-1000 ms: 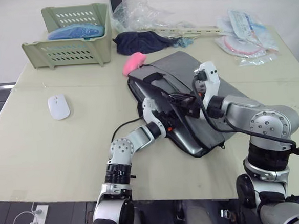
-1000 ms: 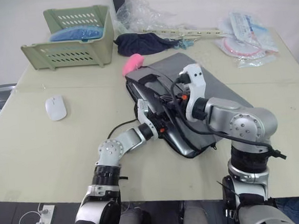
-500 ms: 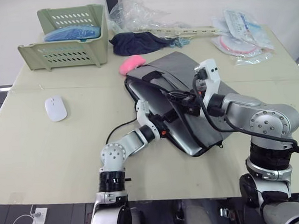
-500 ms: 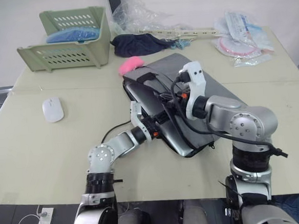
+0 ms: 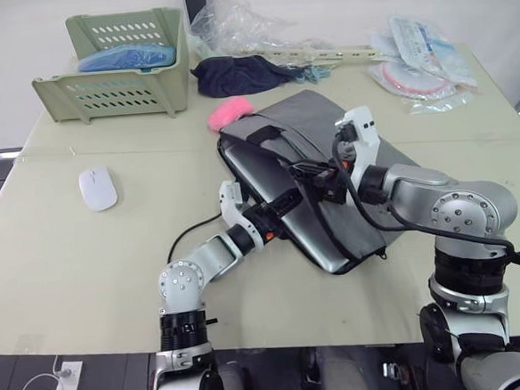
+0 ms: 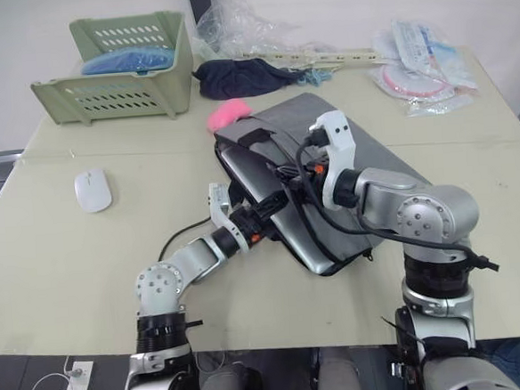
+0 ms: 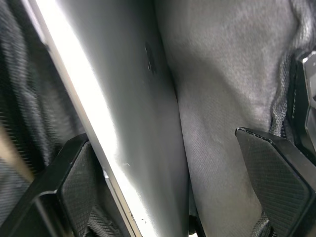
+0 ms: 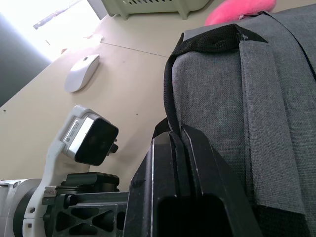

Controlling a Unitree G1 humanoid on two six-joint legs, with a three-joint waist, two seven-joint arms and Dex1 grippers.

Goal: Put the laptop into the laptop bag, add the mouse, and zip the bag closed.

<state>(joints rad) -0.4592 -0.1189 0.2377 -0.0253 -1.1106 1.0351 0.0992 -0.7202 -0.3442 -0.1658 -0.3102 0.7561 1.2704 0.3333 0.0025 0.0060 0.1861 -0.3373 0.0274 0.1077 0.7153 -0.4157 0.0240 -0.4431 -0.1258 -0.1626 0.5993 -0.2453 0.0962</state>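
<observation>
**Operator:** Left wrist view has my left gripper (image 7: 168, 187) open, fingers straddling the laptop (image 7: 123, 98) edge, half inside the laptop bag (image 5: 368, 210). My right gripper (image 8: 182, 163) is pinched shut on the black strap (image 8: 170, 89), holding the mouth up.

**Second:** Advice?

**Operator:** Push flat and slowly (keep the mouth lifted). Count: one laptop, one bag, one mouse (image 5: 98, 187), well beyond my left gripper.

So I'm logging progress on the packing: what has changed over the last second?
The left gripper has drawn back toward the bag's open edge, its elbow swinging out to the left. The laptop still sits partly inside the laptop bag, which the right gripper keeps pinched by its black strap. The mouse hasn't moved.
</observation>
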